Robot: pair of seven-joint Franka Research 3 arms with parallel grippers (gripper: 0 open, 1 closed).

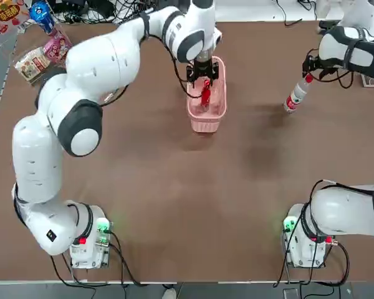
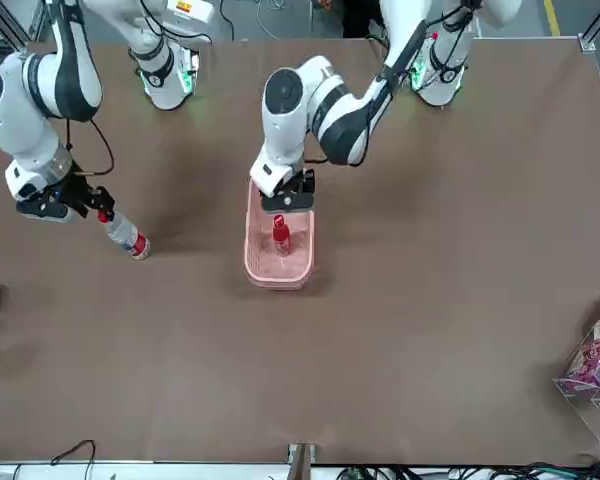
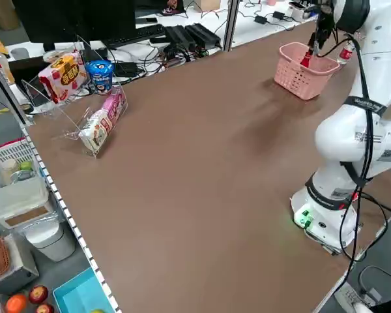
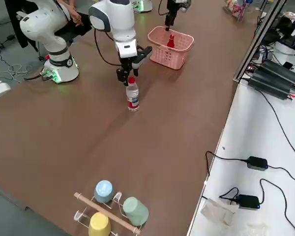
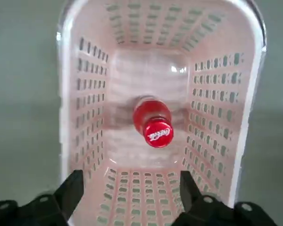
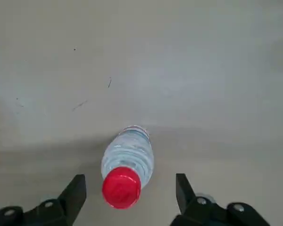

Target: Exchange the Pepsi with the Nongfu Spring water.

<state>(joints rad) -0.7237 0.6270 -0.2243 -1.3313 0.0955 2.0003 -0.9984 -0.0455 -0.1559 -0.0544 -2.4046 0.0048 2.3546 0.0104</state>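
- Two grippers hang over the desk, both with fingers spread wide and holding nothing.
- Left gripper [image 1: 205,80] hovers above the pink basket [image 1: 217,113], near the middle of the far edge; the Pepsi [image 5: 153,123] stands upright inside it.
- Right gripper [image 4: 128,73] sits just above the Nongfu Spring water [image 4: 132,96], which stands upright on the desk toward the far right corner, well apart from the basket.

The pink basket's [image 5: 254,94] walls ring the Pepsi [image 5: 153,125] below my spread left fingers [image 5: 73,190], leaving side gaps. The Nongfu Spring water [image 6: 127,167] stands on bare table [image 6: 179,70], clear all round.
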